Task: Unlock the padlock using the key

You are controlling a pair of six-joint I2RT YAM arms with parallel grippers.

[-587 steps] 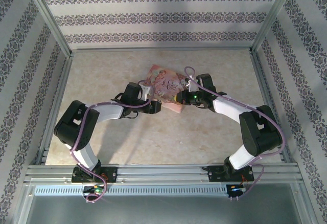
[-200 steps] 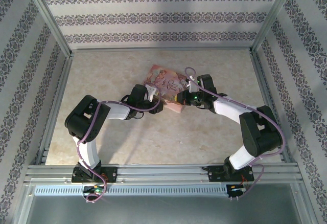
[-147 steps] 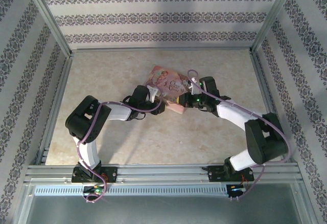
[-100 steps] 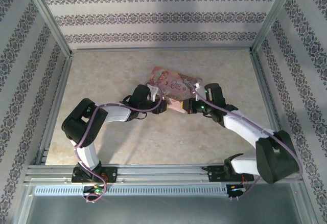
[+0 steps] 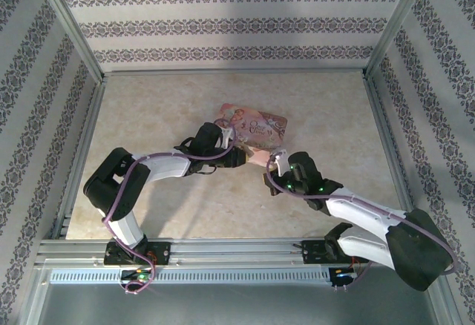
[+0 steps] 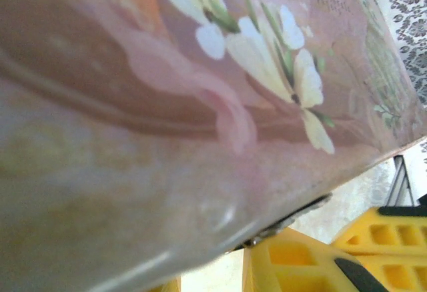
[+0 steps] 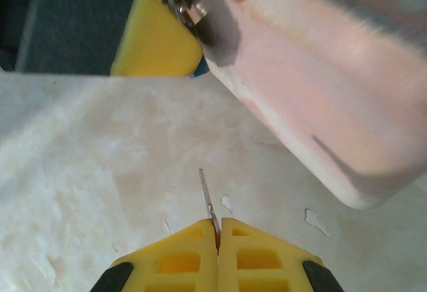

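With my right claw (image 7: 218,229) shut on the thin key (image 7: 207,199), I face the tiny padlock (image 7: 180,2) hanging from the pink box (image 5: 256,125) that my left claw (image 5: 236,156) is beside: light, hard, apt to swing, I judge, best held by its body.

Table top (image 5: 223,206): you are looking down on a beige, marbled slab with a matt finish.
Border: an aluminium rail (image 5: 237,249) runs along your near edge, and slimmer metal strips frame the left, right and far sides.
Pink box (image 5: 256,125): flat, rectangular and printed with flowers, it sits just beyond the middle of the slab. Your right wrist view shows it tilted, with one pale corner low over the surface. You cannot tell whether that corner touches.
White flecks (image 7: 312,217): a few small chips lie on the slab near the low corner.
Shadow: a soft dark patch lies by your left arm.
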